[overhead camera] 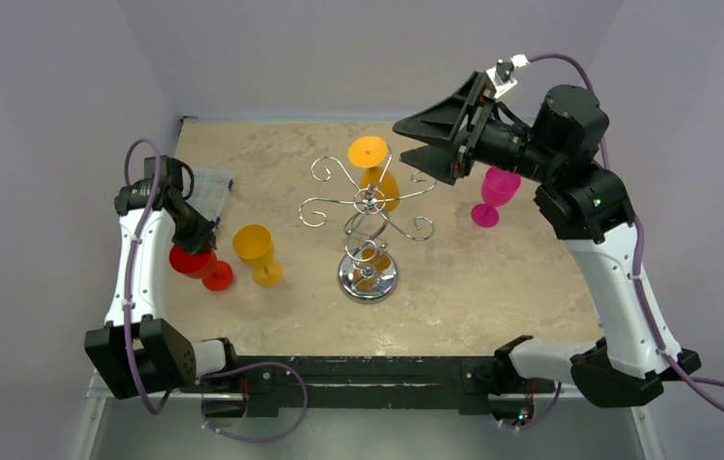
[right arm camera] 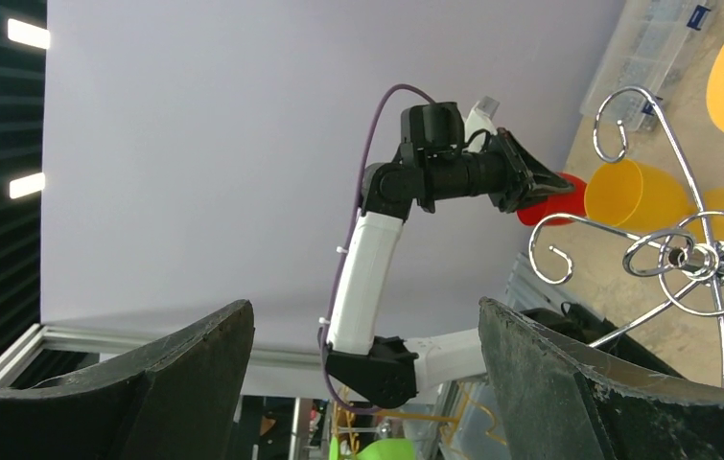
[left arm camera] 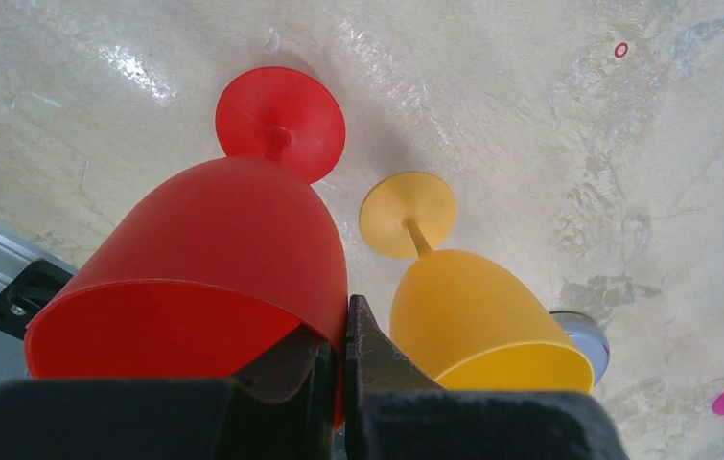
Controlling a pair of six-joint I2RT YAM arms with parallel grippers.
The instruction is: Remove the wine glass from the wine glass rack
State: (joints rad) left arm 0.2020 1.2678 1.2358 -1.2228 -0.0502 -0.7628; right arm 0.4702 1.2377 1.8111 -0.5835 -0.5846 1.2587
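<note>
The chrome wine glass rack [overhead camera: 368, 240] stands mid-table. An orange wine glass [overhead camera: 377, 177] hangs upside down on one of its arms, foot uppermost. My right gripper [overhead camera: 404, 140] is open and empty, raised just right of the rack's top, jaws pointing left. In the right wrist view the rack [right arm camera: 688, 257] lies right of the wide-apart fingers [right arm camera: 549, 374]. My left gripper [overhead camera: 197, 240] is shut on the rim of a red glass [left arm camera: 214, 259] that stands on the table at the left. One finger is inside the bowl and one outside.
A yellow glass [overhead camera: 257, 252] stands beside the red one, between it and the rack. A pink glass [overhead camera: 493, 196] stands right of the rack under my right arm. A clear plastic box [overhead camera: 210, 188] lies at the back left. Walls enclose the table.
</note>
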